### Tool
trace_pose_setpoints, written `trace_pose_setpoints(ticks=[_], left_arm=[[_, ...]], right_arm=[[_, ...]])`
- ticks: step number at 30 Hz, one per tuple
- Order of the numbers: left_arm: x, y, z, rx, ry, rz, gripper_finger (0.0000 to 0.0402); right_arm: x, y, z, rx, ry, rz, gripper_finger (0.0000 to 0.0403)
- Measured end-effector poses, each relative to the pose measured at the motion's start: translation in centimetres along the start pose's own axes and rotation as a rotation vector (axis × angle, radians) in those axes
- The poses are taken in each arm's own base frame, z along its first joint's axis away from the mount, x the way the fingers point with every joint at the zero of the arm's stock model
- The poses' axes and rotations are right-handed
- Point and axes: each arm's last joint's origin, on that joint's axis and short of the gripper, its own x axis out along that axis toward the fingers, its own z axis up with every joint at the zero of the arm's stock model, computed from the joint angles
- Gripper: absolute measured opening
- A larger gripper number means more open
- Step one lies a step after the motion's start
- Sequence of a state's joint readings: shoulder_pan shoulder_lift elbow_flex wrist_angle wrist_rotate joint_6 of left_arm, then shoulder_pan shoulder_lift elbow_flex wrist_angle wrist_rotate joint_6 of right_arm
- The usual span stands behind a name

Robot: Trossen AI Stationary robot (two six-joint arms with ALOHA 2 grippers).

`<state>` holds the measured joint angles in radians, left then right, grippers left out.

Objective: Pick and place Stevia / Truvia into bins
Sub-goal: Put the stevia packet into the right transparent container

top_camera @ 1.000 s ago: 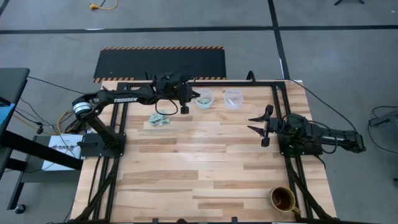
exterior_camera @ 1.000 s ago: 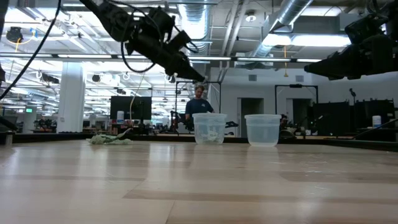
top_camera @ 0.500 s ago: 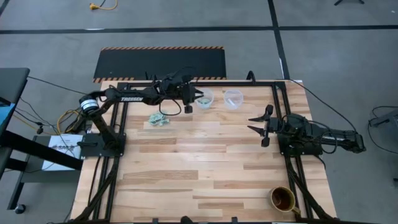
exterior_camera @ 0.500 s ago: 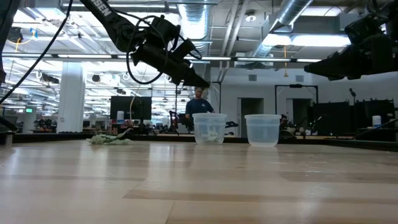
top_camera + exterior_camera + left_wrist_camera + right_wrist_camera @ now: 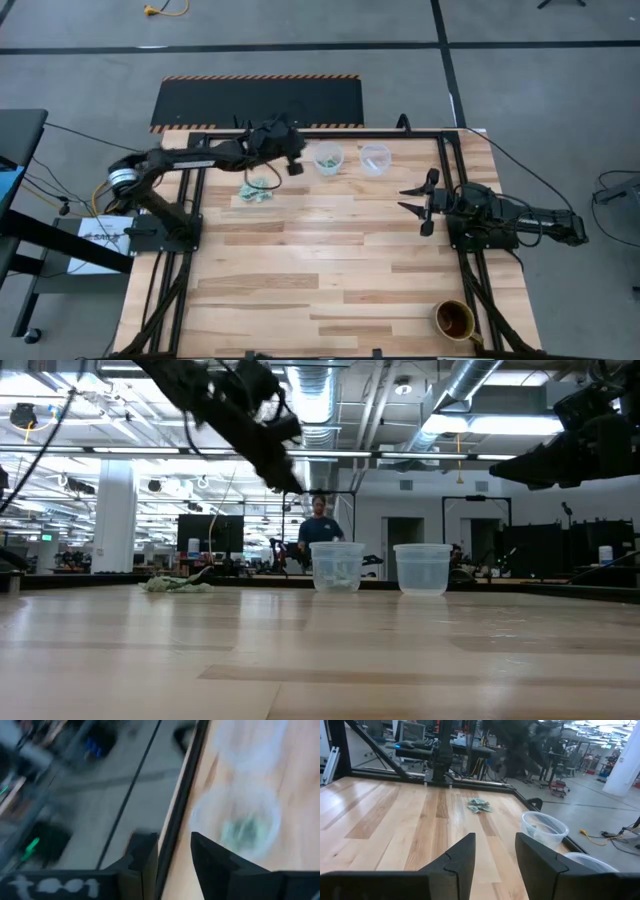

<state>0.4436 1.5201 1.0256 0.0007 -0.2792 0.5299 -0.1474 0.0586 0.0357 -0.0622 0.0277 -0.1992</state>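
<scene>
Left claw (image 5: 293, 166) near table's (image 5: 340, 270) far edge.

Both arms are built of dark, near-black segments. The left arm (image 5: 190, 155) is marked with white lettering along its link, and black cables are looped beside its wrist. Two flat, dark, angular fingers (image 5: 457, 857) are seen on the right arm (image 5: 500, 215).
</scene>
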Motion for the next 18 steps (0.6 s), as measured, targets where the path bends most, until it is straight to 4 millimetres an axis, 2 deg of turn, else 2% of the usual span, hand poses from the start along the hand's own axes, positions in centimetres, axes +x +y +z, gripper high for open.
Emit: trace_pose_setpoints(ticks=[3,6,9,13,18], left_arm=[[-3.6,0.5,-0.5,-0.027,0.151,0.008,0.0108],[-6.9,0.9,-1.9,-0.140,0.290,-0.061,0.0108],[-9.2,1.1,-3.4,-0.264,0.402,-0.129,0.0108],[-9.7,0.1,-5.8,-0.347,0.468,-0.131,0.0108],[-8.0,-2.6,-8.4,-0.361,0.422,-0.192,0.0108]], right_arm=[[0.0,0.0,0.0,0.016,-0.002,0.000,0.0134],[0.0,0.0,0.1,0.009,-0.010,-0.003,0.0134],[0.0,0.0,0.2,-0.021,-0.030,-0.008,0.0134],[0.0,-0.1,0.5,-0.043,-0.056,-0.014,0.0134],[0.0,-0.1,0.5,-0.043,-0.062,-0.016,0.0134]])
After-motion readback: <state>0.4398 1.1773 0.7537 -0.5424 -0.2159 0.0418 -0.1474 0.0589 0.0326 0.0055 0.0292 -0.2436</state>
